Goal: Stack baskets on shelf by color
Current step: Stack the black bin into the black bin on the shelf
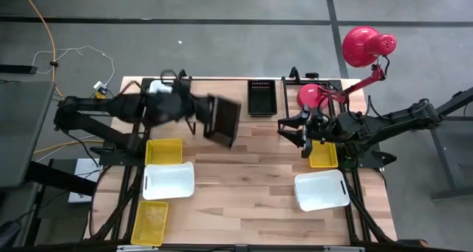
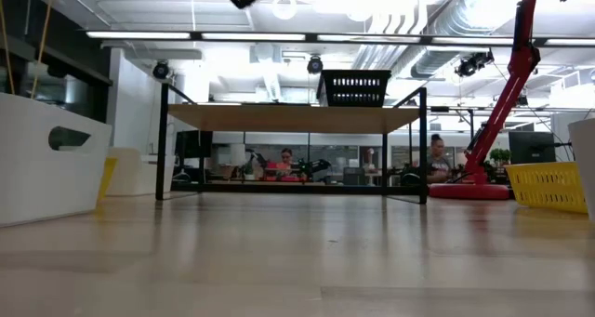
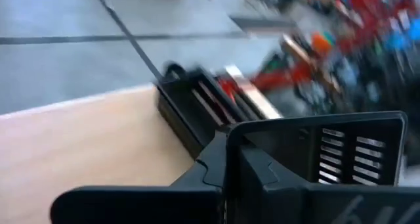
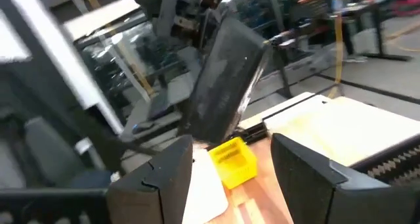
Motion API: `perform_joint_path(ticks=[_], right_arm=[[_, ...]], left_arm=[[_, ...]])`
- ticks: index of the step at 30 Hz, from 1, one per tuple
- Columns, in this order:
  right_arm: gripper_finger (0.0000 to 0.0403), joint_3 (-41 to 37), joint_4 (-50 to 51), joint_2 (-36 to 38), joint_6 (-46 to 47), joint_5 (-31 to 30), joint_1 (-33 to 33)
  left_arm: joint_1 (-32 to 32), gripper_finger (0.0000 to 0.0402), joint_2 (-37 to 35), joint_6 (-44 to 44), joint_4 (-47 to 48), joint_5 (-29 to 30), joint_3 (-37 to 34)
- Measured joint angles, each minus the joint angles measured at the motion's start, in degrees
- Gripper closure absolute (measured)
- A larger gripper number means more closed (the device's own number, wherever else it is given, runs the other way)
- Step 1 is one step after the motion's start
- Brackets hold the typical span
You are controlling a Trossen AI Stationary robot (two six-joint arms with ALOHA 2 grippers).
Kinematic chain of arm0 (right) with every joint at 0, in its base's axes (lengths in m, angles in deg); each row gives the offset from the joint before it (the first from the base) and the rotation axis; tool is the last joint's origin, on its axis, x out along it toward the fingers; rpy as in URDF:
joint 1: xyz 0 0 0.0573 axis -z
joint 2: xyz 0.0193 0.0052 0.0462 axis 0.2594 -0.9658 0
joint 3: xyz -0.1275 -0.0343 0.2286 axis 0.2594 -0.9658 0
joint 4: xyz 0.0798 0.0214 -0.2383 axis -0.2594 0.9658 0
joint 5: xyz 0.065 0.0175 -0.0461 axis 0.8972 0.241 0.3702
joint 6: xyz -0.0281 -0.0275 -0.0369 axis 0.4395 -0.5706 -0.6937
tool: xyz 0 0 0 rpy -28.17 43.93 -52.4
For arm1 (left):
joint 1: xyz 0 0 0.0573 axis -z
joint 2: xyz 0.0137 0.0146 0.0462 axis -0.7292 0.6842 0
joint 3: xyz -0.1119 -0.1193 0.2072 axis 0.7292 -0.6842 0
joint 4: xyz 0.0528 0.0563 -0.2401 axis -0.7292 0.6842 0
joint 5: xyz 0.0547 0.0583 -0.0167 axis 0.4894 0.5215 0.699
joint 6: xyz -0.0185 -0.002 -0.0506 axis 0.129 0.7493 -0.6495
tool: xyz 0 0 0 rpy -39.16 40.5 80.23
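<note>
L gripper is up off the table near the far edge, left of centre, fingers clamped on the rim of a black basket that hangs tilted in the air, well above the wood. A 2nd black basket sits on top of the shelf, which stands along the table's far edge at centre; in the low view it shows on the plank, right of middle. R gripper waits over the right half of the table, fingers half open w/ nothing between them, just beside a yellow basket lying flat below it. Toward the left edge: another yellow basket, a white basket just nearer than it, and a third yellow basket at the near-left corner. A second white basket lies toward the near-right corner. Red lamp stands at the far-right corner.
</note>
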Motion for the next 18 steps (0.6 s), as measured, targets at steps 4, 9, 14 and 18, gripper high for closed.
perform_joint_path(ticks=[4, 9, 14, 18], right_arm=[[0.0208, 0.0, -0.09, 0.0, 2.43, -5.28, 0.01], [0.0208, 0.0, -1.75, 0.0, 2.46, -9.04, 0.01], [0.0208, 0.0, -3.12, 0.02, 2.46, -10.77, 0.01], [0.0208, 0.0, -3.02, 0.02, 0.11, -10.53, 0.01]], left_arm=[[-7.62, 0.0401, 0.86, 0.12, -5.77, -3.69, -0.02], [-14.33, 0.0401, 7.34, -0.1, -18.05, -14.54, -0.02], [-18.33, 0.0401, 15.73, -6.48, -27.33, -22.4, -0.02], [-20.34, 0.0401, 20.85, -12.49, -31.31, -25.04, -0.11]])
